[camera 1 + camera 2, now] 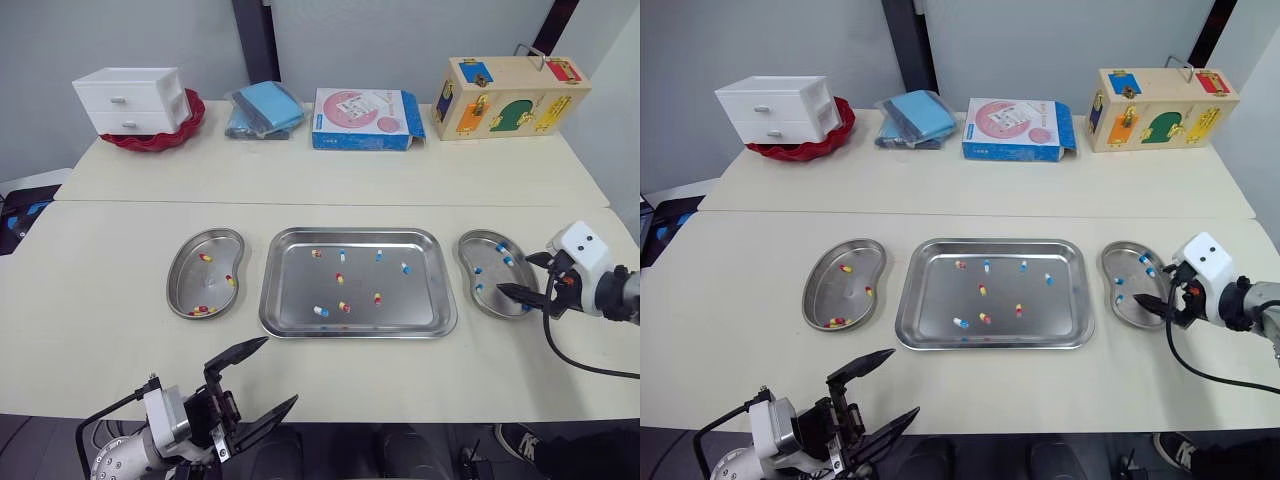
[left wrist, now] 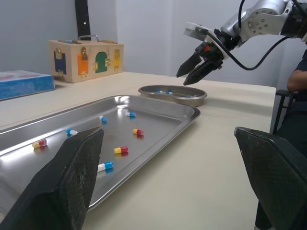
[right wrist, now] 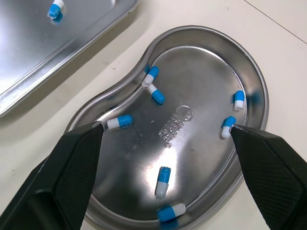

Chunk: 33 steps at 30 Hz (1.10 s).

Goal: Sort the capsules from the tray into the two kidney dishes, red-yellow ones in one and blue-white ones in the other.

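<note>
Blue-white capsules (image 3: 120,121) are lying in the right kidney dish (image 3: 201,160); right gripper (image 1: 514,275) is hovering above, wide and empty, left gripper (image 1: 281,369) gaping too

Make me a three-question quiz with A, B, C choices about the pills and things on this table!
1. Where does the small white plastic drawer chest stand?
A. On the red bowl at the far left of the table
B. In the middle, near the robot
C. At the far right

2. What colour are the capsules in the shiny steel kidney dish on the robot's right?
A. Red-yellow
B. Green
C. Blue-white

3. How is the right gripper with its two black fingers?
A. Shut on a capsule
B. Open and empty
C. Shut with nothing in it

Answers: 1 A, the chest sits on the red bowl. 2 C, every capsule there is blue and white. 3 B, its fingers stand wide apart with nothing held.
</note>
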Motion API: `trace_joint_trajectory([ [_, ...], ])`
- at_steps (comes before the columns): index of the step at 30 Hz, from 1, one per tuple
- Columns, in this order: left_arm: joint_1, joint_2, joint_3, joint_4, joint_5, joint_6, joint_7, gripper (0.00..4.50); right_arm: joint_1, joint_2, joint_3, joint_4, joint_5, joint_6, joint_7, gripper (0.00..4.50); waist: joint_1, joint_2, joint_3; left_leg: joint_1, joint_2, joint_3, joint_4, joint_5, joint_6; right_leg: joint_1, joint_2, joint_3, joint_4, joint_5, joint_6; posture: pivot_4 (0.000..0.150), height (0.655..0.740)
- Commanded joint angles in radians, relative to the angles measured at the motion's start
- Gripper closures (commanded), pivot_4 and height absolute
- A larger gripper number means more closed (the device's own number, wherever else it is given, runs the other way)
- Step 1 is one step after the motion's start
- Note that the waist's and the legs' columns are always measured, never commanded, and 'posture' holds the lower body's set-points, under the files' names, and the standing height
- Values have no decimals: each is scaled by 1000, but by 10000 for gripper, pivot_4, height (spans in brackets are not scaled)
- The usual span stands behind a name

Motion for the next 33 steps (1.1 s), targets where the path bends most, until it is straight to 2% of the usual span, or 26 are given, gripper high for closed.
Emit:
trace_joint_trajectory([
  [1,1,33,54,-20,4,48,69,0,41,-36,-78,-12,33,-76,72,597,2,0,0,0,0,0,0,0,0,0,0,0,0,0,0,1500,7400],
  [5,23,124,147,-105,-23,251,222,0,159,-31,-185,-20,126,-194,250,597,7,0,0,0,0,-2,1,0,0,1,0,-1,0,0,0,1500,7400],
  [9,4,251,292,-116,-71,422,294,0,259,-12,-282,-12,179,-298,362,597,13,0,0,3,0,-2,1,0,0,5,0,-2,0,0,0,1500,7400],
  [13,42,415,460,-71,-111,602,257,0,352,-25,-314,24,165,-384,449,597,13,-1,1,8,0,-3,1,0,0,10,0,-2,0,0,0,1500,7400],
  [17,3,565,565,125,-42,687,212,0,430,-29,-301,93,114,-478,499,597,10,-1,1,14,1,-1,-2,0,0,14,1,-2,-2,-1,0,1500,7400],
  [23,-52,662,587,317,73,669,140,0,437,-12,-268,220,84,-584,521,597,-2,-2,1,15,1,1,-4,0,0,14,0,0,-5,-1,0,1500,7400],
  [33,-90,662,572,300,129,718,93,0,427,28,-247,233,104,-627,499,597,-4,-2,1,15,1,2,-5,0,0,13,0,0,-5,-1,0,1500,7400],
])
